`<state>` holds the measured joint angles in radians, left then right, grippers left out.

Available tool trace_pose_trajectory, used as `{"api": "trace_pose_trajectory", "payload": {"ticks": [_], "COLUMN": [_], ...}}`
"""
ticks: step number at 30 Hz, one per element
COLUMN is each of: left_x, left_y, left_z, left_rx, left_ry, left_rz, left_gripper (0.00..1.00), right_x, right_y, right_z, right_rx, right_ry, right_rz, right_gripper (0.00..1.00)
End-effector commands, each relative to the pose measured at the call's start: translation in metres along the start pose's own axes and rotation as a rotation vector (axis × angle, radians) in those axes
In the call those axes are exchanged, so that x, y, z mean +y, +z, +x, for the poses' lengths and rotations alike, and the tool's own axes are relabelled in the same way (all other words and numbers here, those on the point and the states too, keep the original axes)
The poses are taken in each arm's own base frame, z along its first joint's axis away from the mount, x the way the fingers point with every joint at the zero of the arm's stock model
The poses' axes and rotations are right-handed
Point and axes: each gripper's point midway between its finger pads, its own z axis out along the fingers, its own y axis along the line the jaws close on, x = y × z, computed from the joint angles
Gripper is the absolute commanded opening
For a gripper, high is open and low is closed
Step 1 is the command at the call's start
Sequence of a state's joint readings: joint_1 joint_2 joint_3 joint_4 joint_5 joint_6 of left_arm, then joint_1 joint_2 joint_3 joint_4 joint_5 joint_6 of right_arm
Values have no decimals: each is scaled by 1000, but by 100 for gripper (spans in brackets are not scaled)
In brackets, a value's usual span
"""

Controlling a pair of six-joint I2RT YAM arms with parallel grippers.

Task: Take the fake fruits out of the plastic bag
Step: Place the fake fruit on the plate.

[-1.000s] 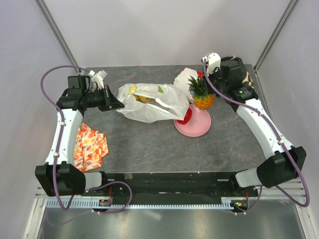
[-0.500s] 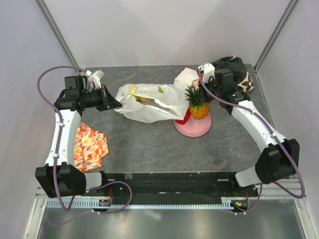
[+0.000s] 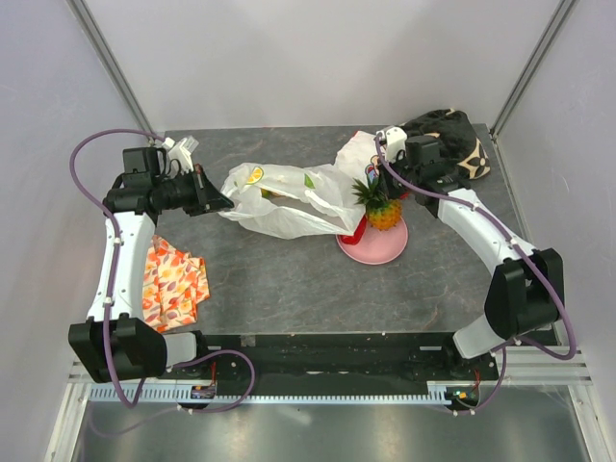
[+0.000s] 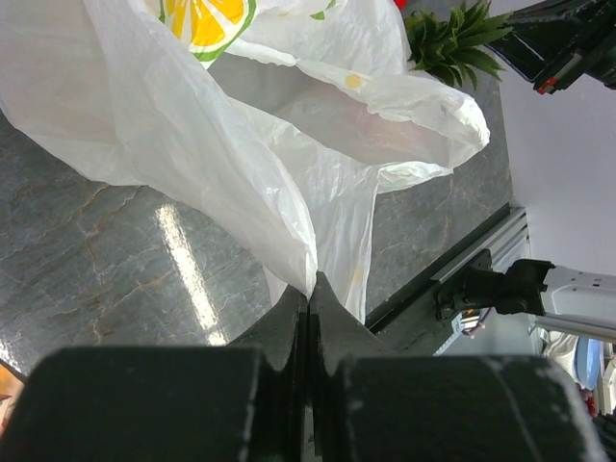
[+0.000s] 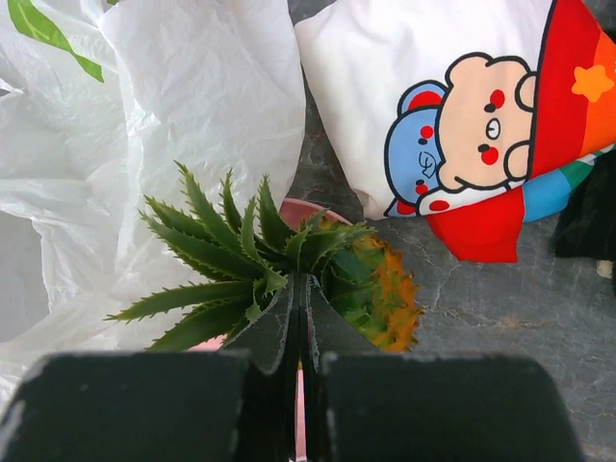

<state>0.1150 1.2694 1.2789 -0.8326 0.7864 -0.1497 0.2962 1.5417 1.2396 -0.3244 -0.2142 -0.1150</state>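
The plastic bag (image 3: 289,202) lies crumpled in the middle of the table, and something yellowish shows dimly in its mouth. My left gripper (image 3: 225,201) is shut on the bag's left edge, with film pinched between the tips (image 4: 310,286). My right gripper (image 5: 301,289) is shut on a crown leaf of the orange pineapple (image 5: 393,289). The pineapple (image 3: 384,212) stands upright over the back of the pink plate (image 3: 377,247); I cannot tell whether it rests on it. A shiny red piece (image 3: 359,228) lies on the plate against the bag.
A white cloth with a cartoon bear (image 5: 433,96) lies just behind the plate, and a dark patterned cloth (image 3: 452,135) sits at the back right corner. An orange patterned cloth (image 3: 173,279) lies at the left edge.
My right gripper has carried the pineapple left and forward, down over the pink plate. The left gripper has kept its hold on the bag, which has shifted slightly.
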Motion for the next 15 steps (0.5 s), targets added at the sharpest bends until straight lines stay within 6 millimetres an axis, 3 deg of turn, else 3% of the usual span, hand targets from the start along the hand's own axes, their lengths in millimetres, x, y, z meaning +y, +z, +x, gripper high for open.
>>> {"api": "trace_pose_trajectory", "payload": {"ticks": [1, 7, 15], "left_x": [-4, -2, 4], "left_y": [-9, -8, -8], "left_z": [-7, -7, -15], "left_rx": [-35, -33, -41], "left_ry": [54, 52, 90], "left_rz": [-7, -10, -42], "left_gripper": [2, 2, 2], "right_x": [-3, -17, -34], "right_y": [6, 12, 5], "right_z": [-10, 2, -2], "right_rx": [-43, -10, -16], "right_ry": [7, 34, 64], "right_rz": [5, 52, 85], "right_gripper": [0, 0, 0]}}
